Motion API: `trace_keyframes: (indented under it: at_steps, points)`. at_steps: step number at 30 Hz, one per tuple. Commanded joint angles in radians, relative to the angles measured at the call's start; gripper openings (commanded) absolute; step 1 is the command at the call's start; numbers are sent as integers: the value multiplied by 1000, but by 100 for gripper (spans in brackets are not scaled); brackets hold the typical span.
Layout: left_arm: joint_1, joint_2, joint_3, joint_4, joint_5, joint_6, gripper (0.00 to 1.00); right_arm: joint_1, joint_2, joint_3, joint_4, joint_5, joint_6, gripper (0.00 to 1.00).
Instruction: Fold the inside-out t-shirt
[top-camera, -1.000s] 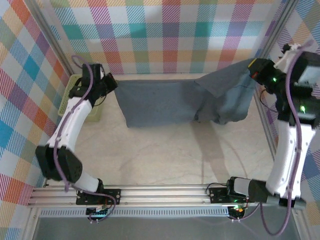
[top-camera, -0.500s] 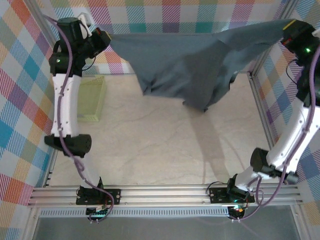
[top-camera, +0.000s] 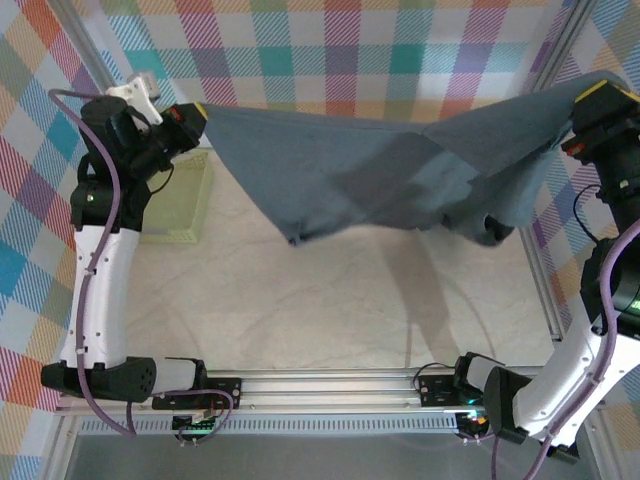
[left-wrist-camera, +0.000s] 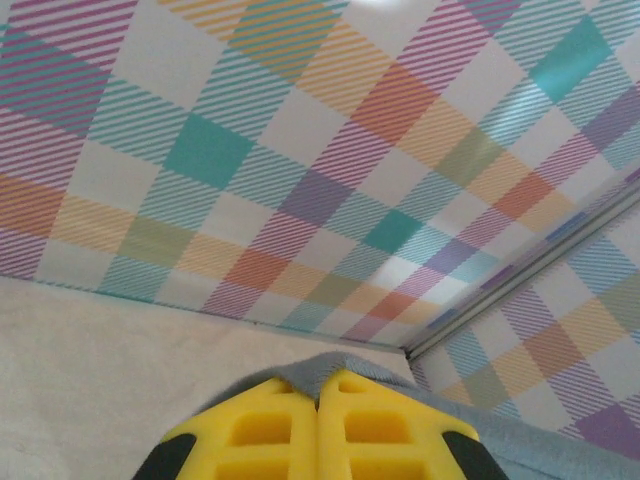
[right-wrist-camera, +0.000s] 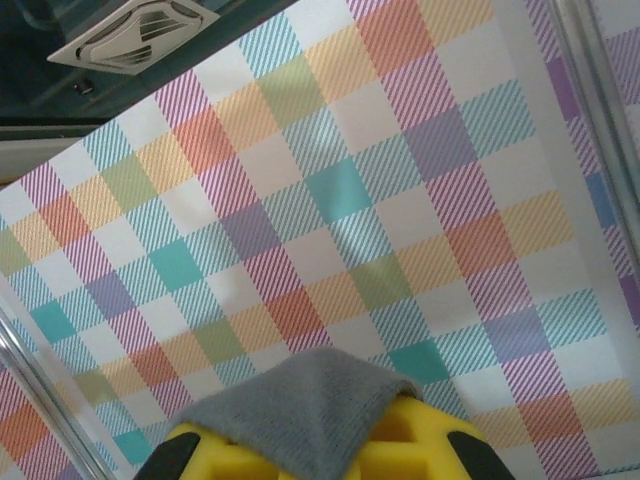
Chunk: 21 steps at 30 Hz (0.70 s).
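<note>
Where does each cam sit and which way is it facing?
Top external: above and behind the bases, looking down at the table; both arms, left fingers and right fingers holding the t-shirt aloft.
Left wrist: on the left wrist, tilted up at the plaid wall; yellow left fingers pinching t-shirt cloth.
Right wrist: on the right wrist, aimed up at plaid wall and ceiling vent; yellow right fingers gripping cloth.
Shared: both wrist views catch pinched t-shirt cloth and plaid wall.
</note>
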<state>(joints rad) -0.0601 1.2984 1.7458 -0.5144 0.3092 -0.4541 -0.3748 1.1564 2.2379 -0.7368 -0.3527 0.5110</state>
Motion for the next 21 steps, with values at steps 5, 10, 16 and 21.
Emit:
trace_keyframes:
  at_steps: [5,10,16,21]
  points:
    - [15,334,257,-273,-54,55,0,-6,110,-98,107,-7,18,0]
    - [15,557,461,-381,-62,27,0,-4,256,-125,196,-140,92,0]
    - [27,811,903,-429,-58,-18,0,35,464,23,227,-162,122,0]
    - [115,913,1093,-187,102,-220,0,39,662,352,226,-189,214,0]
